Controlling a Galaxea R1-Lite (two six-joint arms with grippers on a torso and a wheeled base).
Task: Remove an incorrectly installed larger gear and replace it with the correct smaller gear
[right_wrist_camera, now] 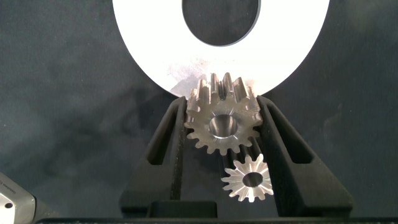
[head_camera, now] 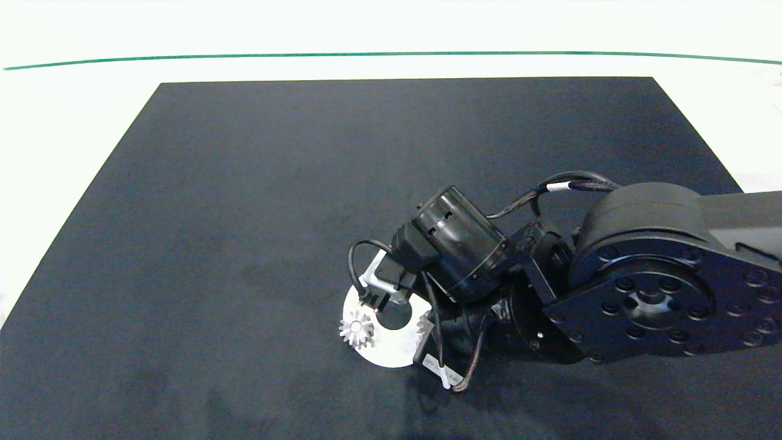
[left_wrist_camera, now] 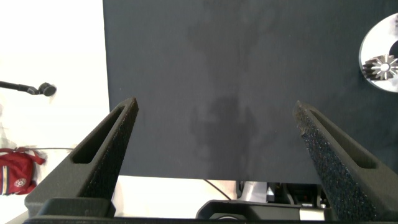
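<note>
With the right arm reaching in from the right side of the black mat (head_camera: 305,183), the right gripper (right_wrist_camera: 222,106) sits at the near-right rim of the flat white disc with a round centre hole (right_wrist_camera: 149,56). In the head view its fingers are hidden under the wrist.

- Right claw: clamped on the larger gear (right_wrist_camera: 222,121), silver metal with short teeth and a round bore. Teeth on both flanks press against the dark fingers' (right_wrist_camera: 168,134) inner faces. The gear is at the fingertips and overlaps the disc rim.
- A few teeth at the disc's right edge (head_camera: 423,322) show from above, beside the wrist. Probably the same gear, but I cannot tell for sure.
- The smaller gear (right_wrist_camera: 247,180), silver and star-like with long pointed splayed teeth, is off the disc. It lies between the same two fingers, on the wrist side of the held gear and partly covered by it. I cannot tell whether the two gears touch.
- Another silver gear (head_camera: 357,330) sits on the disc's left edge, well apart from the gripper. It also shows from the left wrist (left_wrist_camera: 382,65).
- Left gripper (left_wrist_camera: 214,109): parked off to the side over the mat's edge, fingers wide apart and holding nothing. It is out of the head view.
- A red bag (left_wrist_camera: 17,171) shows beyond the table in the left wrist view.
</note>
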